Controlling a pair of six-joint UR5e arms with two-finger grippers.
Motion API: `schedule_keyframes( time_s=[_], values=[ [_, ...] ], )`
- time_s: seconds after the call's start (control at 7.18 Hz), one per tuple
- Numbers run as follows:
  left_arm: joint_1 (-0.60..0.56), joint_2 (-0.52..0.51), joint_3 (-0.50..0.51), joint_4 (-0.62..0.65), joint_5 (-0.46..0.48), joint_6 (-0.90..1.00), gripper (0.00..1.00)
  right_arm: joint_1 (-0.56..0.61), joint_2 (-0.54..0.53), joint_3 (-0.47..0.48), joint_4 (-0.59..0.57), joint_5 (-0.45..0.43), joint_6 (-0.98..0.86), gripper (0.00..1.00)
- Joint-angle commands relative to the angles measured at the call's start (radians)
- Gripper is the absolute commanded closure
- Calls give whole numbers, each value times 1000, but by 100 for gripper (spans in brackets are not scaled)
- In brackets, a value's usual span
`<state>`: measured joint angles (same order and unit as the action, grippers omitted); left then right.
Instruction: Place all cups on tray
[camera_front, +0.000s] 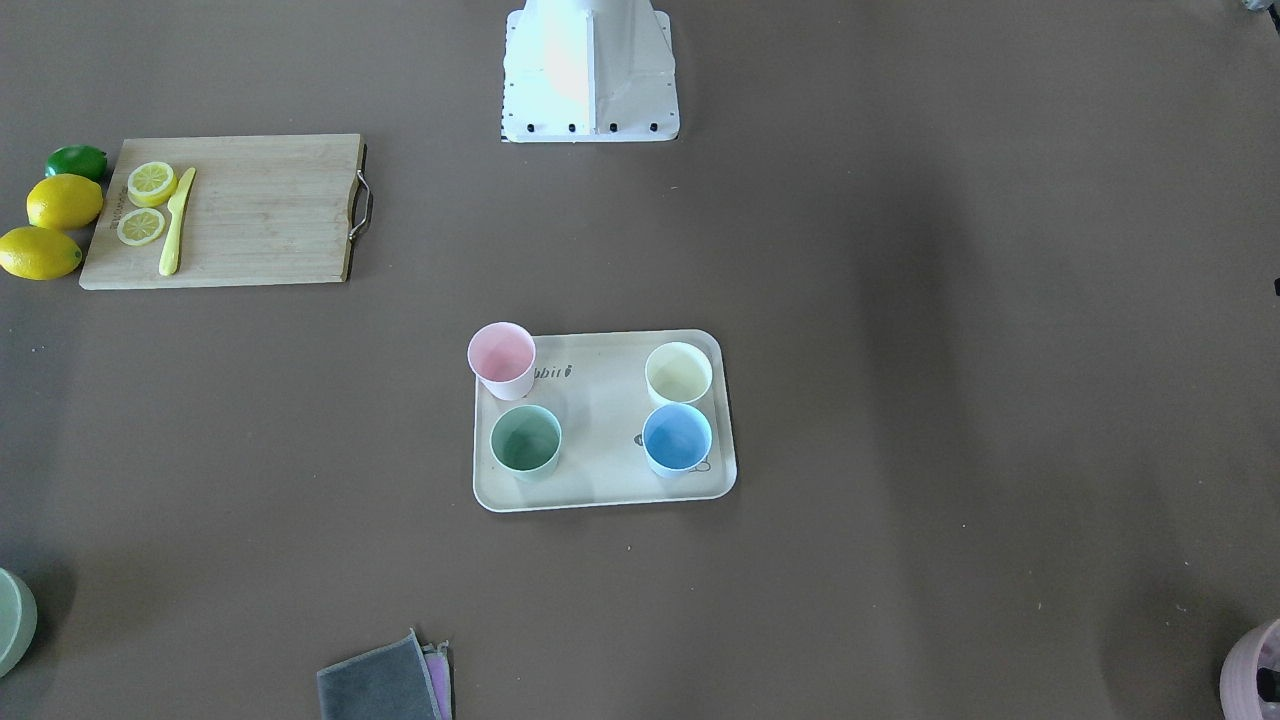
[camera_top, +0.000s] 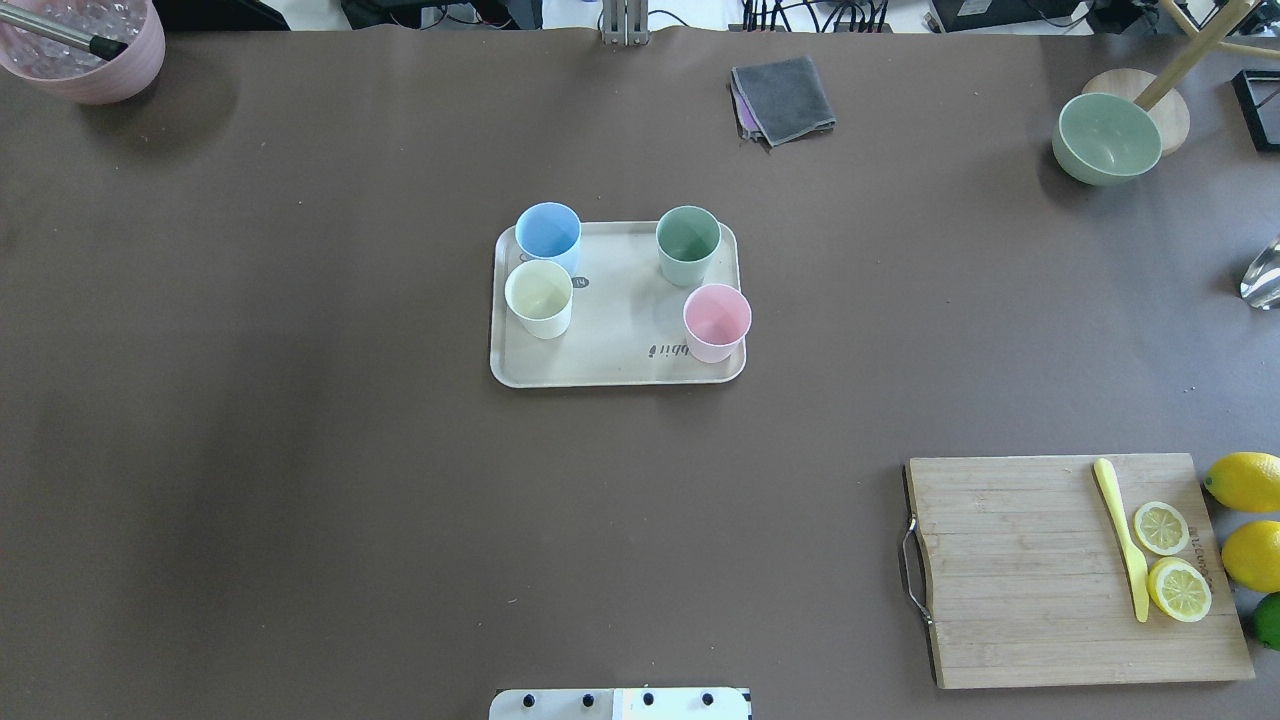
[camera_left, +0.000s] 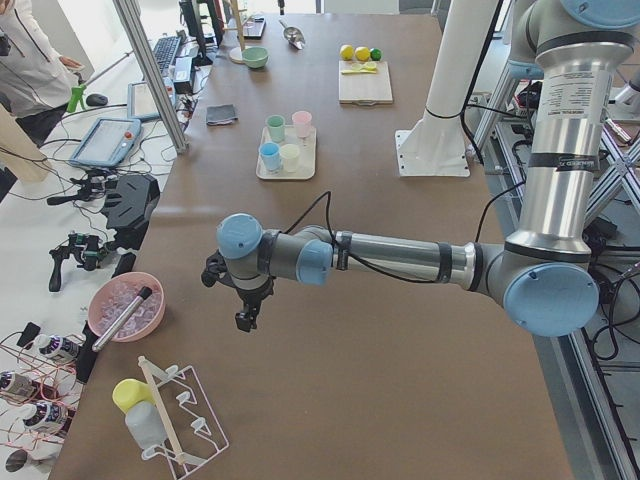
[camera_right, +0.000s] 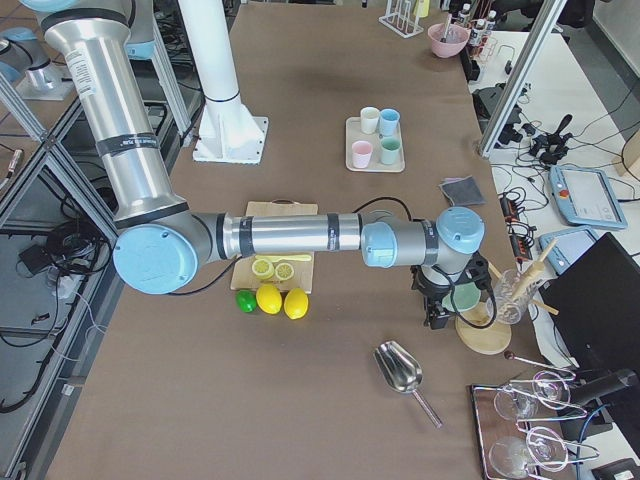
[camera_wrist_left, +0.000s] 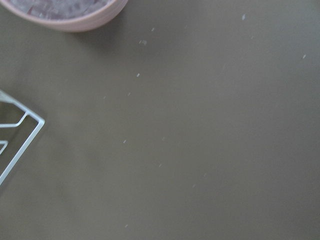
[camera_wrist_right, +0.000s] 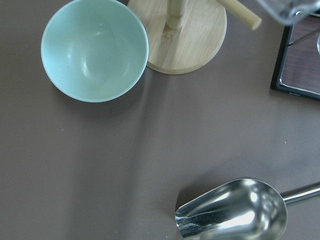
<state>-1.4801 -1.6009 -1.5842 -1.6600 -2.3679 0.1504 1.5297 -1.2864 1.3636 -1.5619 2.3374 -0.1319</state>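
Cream-beige rectangular rimmed tray, on brown table, holds four upright items: cream-white tumbler, light blue tumbler, pastel pink tumbler, sage green tumbler. Near arm's right hand is beside pale green bowl; jaw state indiscernible. Steel scoop lies near.

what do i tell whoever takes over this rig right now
Left gripper: over bare table near the pink container, far from the tray; open or shut cannot be told.
Right gripper: by the green bowl; same doubt.
Pink cup, cream cup, green cup and blue cup stand upright on the tray.
Done: all four placed.
Left: probably nothing; the pink cup sits close to the rim, worth a check.
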Motion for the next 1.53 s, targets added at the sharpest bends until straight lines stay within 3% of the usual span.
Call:
schedule_keyframes(
  time_s=[0.0,1.39],
  values=[
    [-2,12,-17,-7,-2,6,2,21,-47,55,-23,2,26,0],
    [-2,-8,-60,-4,10,11,2,7,-65,63,-20,-26,14,0]
  ],
)
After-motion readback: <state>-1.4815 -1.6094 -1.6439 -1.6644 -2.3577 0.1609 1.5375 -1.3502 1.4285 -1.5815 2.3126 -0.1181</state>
